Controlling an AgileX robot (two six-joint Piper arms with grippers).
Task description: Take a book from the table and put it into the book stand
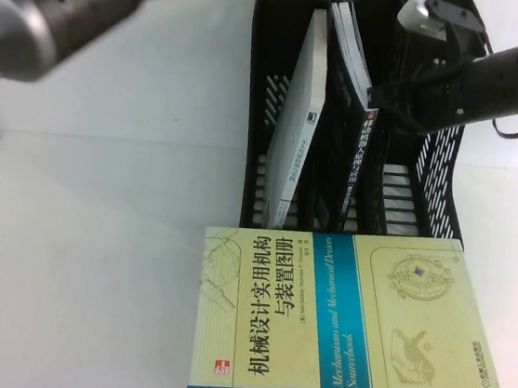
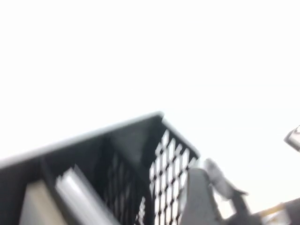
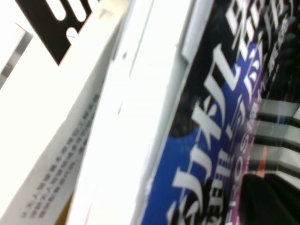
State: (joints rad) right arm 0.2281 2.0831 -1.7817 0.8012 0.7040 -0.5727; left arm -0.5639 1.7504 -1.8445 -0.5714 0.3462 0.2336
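Black plastic forms the three-slot book stand (image 1: 409, 188) on the white table (image 1: 86, 231). Two books stand in it: a white-grey thin book (image 1: 297, 123) in the left slot and the dark book (image 1: 352, 158) in the middle slot, leaning. A third, yellow-and-teal hardcover (image 1: 357, 322) lies flat in front of the stand. The right gripper (image 1: 382, 100) reaches over the stand beside the dark book; it grips nothing. The left gripper is out of sight.

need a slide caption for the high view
Dark book standing in the black book stand, right end effector at it; left arm raised, yellow-teal hardcover on table.
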